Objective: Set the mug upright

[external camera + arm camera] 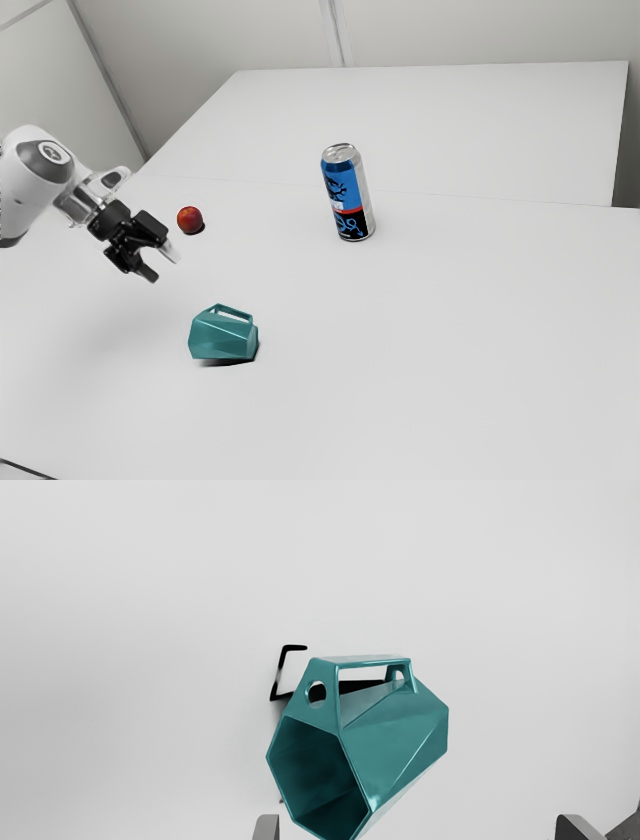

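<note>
Above the table, at the left of the exterior view, my gripper (160, 264) is open with nothing between its fingers. The teal mug (224, 335) lies on its side on the table, lower and nearer the exterior view's front than the gripper, with its handle upward. In the wrist view the mug (395, 735) has its dark open mouth turned toward the camera, and its handle is on the side away from the fingertips. My gripper (417, 827) shows two widely parted fingertips, apart from the mug.
A red ball-like fruit (190, 220) rests on the white table (450, 330) behind the gripper. Farther toward the exterior view's right, a blue and black can (348, 193) stands upright. A wall (480, 30) rises behind the table.
</note>
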You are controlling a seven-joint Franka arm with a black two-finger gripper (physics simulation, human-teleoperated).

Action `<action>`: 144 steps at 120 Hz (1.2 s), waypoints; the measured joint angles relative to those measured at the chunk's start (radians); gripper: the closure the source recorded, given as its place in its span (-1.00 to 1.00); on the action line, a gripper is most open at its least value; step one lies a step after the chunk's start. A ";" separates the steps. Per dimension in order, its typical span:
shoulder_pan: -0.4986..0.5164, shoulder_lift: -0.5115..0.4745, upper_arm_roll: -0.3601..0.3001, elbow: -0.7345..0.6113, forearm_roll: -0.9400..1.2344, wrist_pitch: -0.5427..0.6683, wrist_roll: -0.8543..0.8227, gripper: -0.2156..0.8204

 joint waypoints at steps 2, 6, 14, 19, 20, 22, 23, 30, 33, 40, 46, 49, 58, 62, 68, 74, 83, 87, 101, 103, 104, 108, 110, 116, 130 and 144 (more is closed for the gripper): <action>-0.002 0.006 0.000 -0.004 -0.008 0.003 0.008 -0.58; -0.004 0.016 0.000 -0.011 -0.023 0.008 0.022 -0.58; 0.000 0.026 0.000 -0.043 -0.057 0.019 0.051 -0.58; 0.002 0.027 0.000 -0.068 -0.083 0.028 0.069 -0.58; 0.002 0.028 0.000 -0.073 -0.089 0.029 0.072 -0.58; 0.004 0.029 0.000 -0.082 -0.102 0.032 0.079 -0.58; 0.006 0.029 0.000 -0.087 -0.108 0.033 0.082 -0.58; 0.019 0.030 0.001 -0.122 -0.150 0.043 0.104 -0.58; 0.023 0.030 0.001 -0.133 -0.164 0.047 0.113 -0.58; 0.026 0.031 0.001 -0.157 -0.194 0.057 0.131 -0.58; 0.026 0.036 0.001 -0.181 -0.224 0.064 0.146 -0.58; 0.026 0.038 0.001 -0.191 -0.237 0.068 0.153 -0.58; 0.025 0.040 0.001 -0.217 -0.279 0.078 0.173 -0.58; 0.025 0.041 0.000 -0.227 -0.298 0.081 0.180 -0.58; 0.025 0.041 -0.001 -0.241 -0.326 0.085 0.191 -0.58; 0.025 0.041 -0.003 -0.262 -0.358 0.089 0.202 -0.58; 0.024 0.041 -0.006 -0.280 -0.394 0.092 0.215 -0.58; 0.024 0.041 -0.007 -0.287 -0.404 0.094 0.221 -0.58; 0.024 0.041 -0.011 -0.304 -0.425 0.097 0.238 -0.55; 0.024 0.041 -0.012 -0.305 -0.427 0.098 0.240 -0.49; 0.024 0.041 -0.012 -0.306 -0.427 0.098 0.241 -0.46; 0.023 0.041 -0.013 -0.309 -0.429 0.100 0.245 -0.30; 0.024 0.041 -0.014 -0.309 -0.429 0.102 0.247 -0.21; 0.025 0.040 -0.022 -0.311 -0.427 0.107 0.253 0.03; 0.023 0.040 -0.035 -0.313 -0.427 0.115 0.263 0.45; 0.023 0.039 -0.036 -0.312 -0.426 0.121 0.270 0.66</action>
